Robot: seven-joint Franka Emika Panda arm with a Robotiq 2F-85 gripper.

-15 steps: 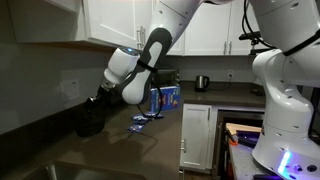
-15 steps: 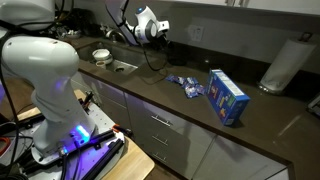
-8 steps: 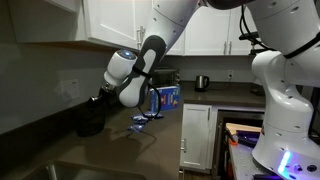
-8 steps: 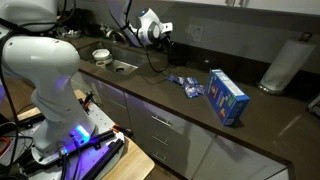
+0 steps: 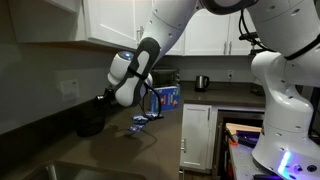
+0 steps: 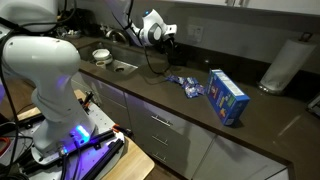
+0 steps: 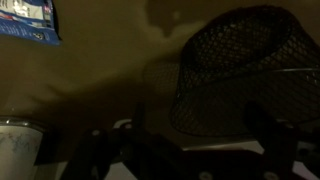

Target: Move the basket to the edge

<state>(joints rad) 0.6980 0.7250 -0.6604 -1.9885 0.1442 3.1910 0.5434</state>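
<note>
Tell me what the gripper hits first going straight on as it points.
Most likely the basket: the wrist view shows it straight ahead of the open gripper, though dim light leaves depth unclear.

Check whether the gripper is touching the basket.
Cannot tell. In an exterior view the gripper overlaps the rim of the basket, black on black; the wrist view is too dark to show contact or a gap.

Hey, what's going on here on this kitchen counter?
A robot arm has its gripper at a black wire basket near the wall at the back of the dark countertop. Whether the gripper actually holds it is too dark to tell. The basket sits well short of the front edge; a blue-and-white box stands farther along.
</note>
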